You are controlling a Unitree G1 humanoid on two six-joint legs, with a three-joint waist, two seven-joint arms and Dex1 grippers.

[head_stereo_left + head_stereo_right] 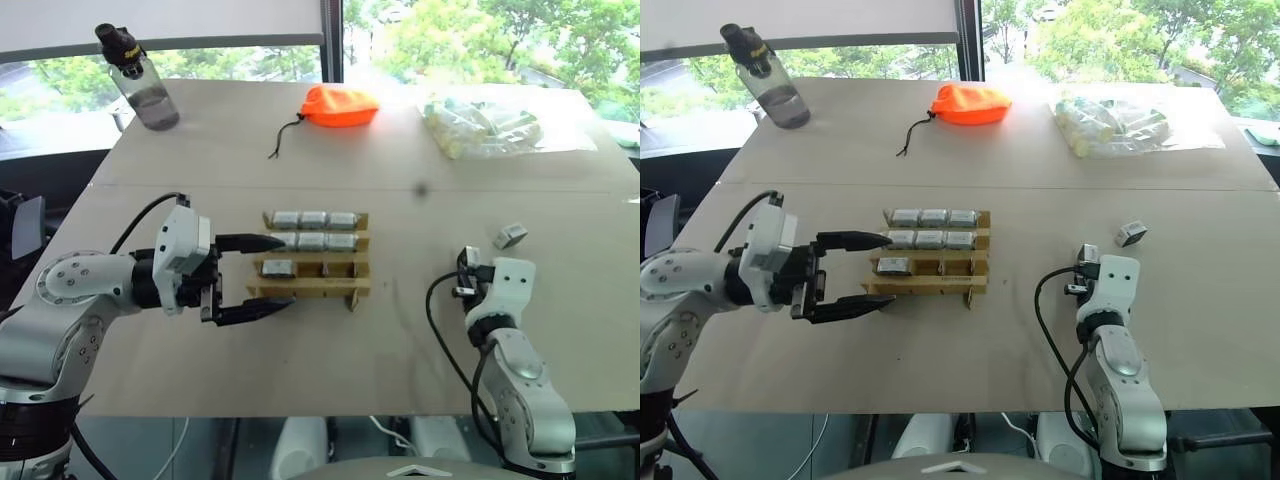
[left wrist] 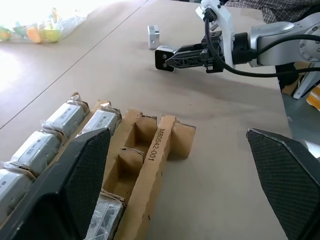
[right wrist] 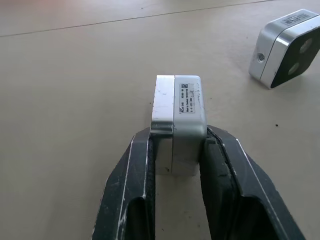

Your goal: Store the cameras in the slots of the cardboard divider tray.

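a: how should the step in hand go?
b: the right gripper (image 3: 177,145) is pinching a camera (image 3: 178,117) by its two side faces, low on the table (image 1: 300,370). i'd judge the grip sits near the camera's bottom edge, so lift straight and slow, keep it level, and carry it toward the tray (image 1: 310,290) at about 9 o'clock from there
a: and the other claw?
b: the left gripper (image 1: 262,274) is spread wide, its fingers either side of the tray's left end, not touching as far as i can tell. it looks placed to steady the tray during the insert
a: what's in the tray?
b: back row holds three cameras, the next row three, the third row one in its left slot; two slots beside it look empty. one loose camera (image 1: 510,235) lies at about 1 o'clock from the right gripper, just beside it
a: anything else?
b: an orange pouch (image 1: 340,105) and a clear bag (image 1: 485,125) sit far back
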